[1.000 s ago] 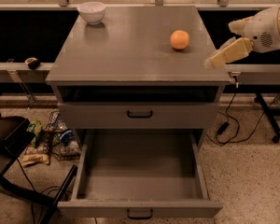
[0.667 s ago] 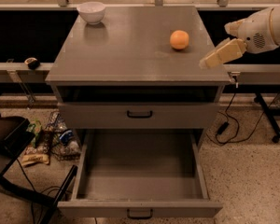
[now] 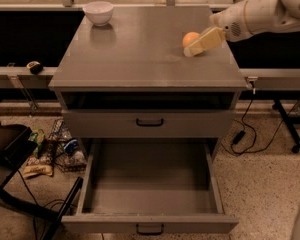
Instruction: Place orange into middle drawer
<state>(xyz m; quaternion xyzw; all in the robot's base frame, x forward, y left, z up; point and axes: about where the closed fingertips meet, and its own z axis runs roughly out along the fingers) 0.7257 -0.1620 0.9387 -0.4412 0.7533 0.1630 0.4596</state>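
The orange [image 3: 189, 37] is a small round fruit on the grey cabinet top [image 3: 140, 49], towards its right side. My gripper [image 3: 196, 47] reaches in from the right on a white arm, its pale fingers above and near the orange and partly covering its right side. The middle drawer [image 3: 150, 184] is the lowest one, pulled fully out below, with a flat grey floor, low side walls and a small black handle at its front. It holds nothing.
A white bowl [image 3: 98, 12] stands at the cabinet top's back left. A shut drawer front with a black handle [image 3: 150, 122] sits above the open drawer. Clutter and a basket [image 3: 60, 149] lie on the floor at left; cables [image 3: 250, 134] run at right.
My gripper has moved left across the cabinet top, from off its right edge to above and near the orange. The orange and the drawer have not moved.
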